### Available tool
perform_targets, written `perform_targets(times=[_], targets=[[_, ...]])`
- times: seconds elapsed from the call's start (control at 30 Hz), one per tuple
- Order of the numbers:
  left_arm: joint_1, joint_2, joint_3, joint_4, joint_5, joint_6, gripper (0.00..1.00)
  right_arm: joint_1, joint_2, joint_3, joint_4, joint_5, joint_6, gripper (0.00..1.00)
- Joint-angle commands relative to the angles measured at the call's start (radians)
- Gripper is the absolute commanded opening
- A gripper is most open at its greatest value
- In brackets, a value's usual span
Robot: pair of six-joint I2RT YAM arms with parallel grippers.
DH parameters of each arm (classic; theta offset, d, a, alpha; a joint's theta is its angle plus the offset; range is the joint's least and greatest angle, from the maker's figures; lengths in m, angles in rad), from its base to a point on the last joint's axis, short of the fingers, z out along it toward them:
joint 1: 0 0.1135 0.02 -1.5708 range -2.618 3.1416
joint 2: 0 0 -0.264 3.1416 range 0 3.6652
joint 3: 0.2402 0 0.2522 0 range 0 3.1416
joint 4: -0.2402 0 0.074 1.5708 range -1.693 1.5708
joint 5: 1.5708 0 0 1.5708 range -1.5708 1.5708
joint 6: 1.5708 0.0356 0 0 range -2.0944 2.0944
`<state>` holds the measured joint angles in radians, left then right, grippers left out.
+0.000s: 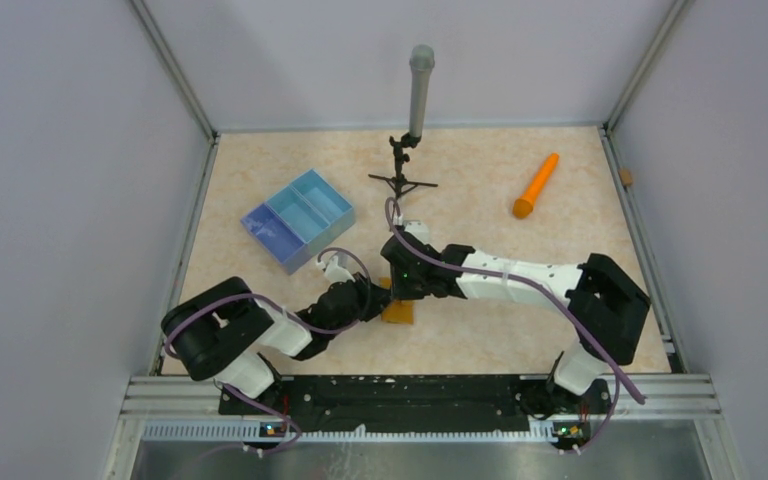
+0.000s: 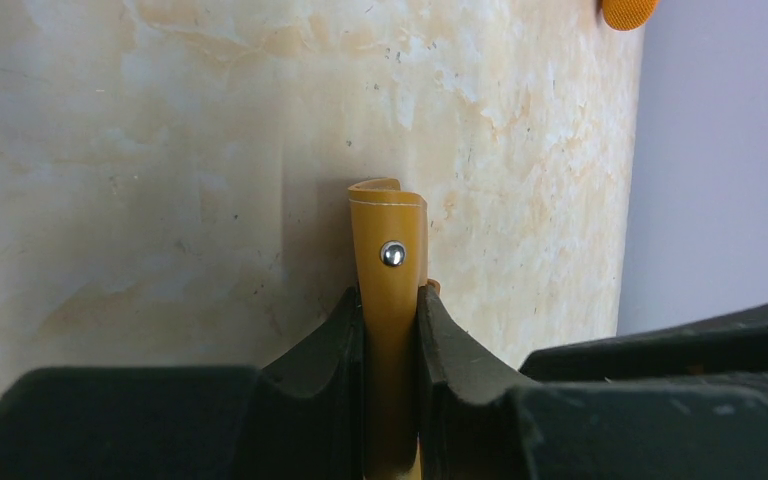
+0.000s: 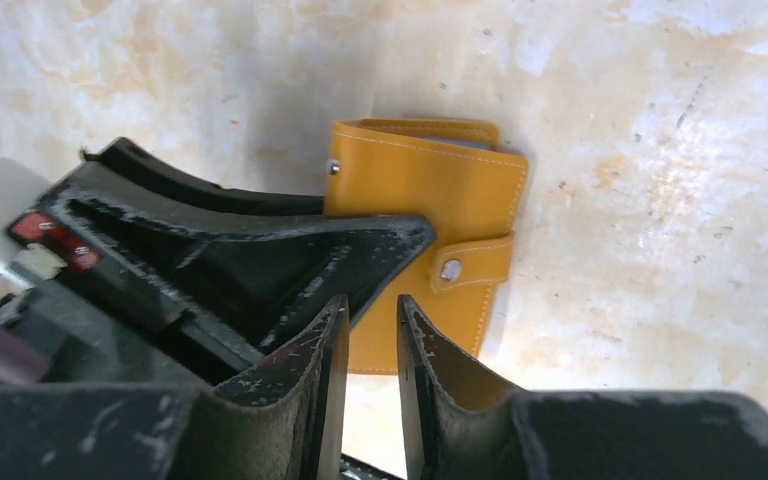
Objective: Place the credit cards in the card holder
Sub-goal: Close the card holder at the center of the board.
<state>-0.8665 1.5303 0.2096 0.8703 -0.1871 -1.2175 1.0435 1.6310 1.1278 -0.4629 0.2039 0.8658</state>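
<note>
- The wallet is held just off the table, near the front edge and about midway across, just under both wrists.
- The left pincer is clamped on the wallet's edge, a flap with a metal stud sticking out past its fingertips.
- The right pincer hovers just above the wallet, its jaws a narrow slit apart with nothing seen between them.
- The left arm lies low and reaches in from the left. The right arm stretches across from the right.
- A blue tray, a microphone stand and an orange stick stand well behind.
</note>
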Motion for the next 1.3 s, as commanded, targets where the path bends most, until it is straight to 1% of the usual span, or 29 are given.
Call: perform_targets(times=[0.0, 0.27, 0.6, 0.8, 0.97, 1.13, 1.27], targets=[[-0.011, 0.053, -0.024, -0.230, 0.018, 0.058, 0.00, -0.033, 0.010, -0.041, 0.068, -0.023, -0.007, 0.23], [-0.011, 0.065, -0.016, -0.231, 0.026, 0.061, 0.00, -0.044, 0.020, -0.080, 0.117, -0.051, -0.006, 0.23], [-0.011, 0.069, -0.018, -0.226, 0.029, 0.060, 0.00, -0.045, 0.057, -0.059, 0.058, -0.011, -0.005, 0.22], [-0.011, 0.070, -0.019, -0.226, 0.030, 0.061, 0.00, -0.044, 0.068, -0.062, 0.091, -0.026, -0.012, 0.21], [-0.012, 0.077, -0.014, -0.225, 0.034, 0.064, 0.00, -0.043, 0.077, -0.046, 0.081, -0.022, -0.022, 0.18], [-0.011, 0.089, -0.007, -0.221, 0.040, 0.068, 0.00, -0.043, 0.081, -0.036, 0.058, -0.017, -0.026, 0.11], [-0.011, 0.097, -0.003, -0.221, 0.046, 0.072, 0.00, -0.040, 0.073, -0.026, 0.024, 0.003, -0.026, 0.12]])
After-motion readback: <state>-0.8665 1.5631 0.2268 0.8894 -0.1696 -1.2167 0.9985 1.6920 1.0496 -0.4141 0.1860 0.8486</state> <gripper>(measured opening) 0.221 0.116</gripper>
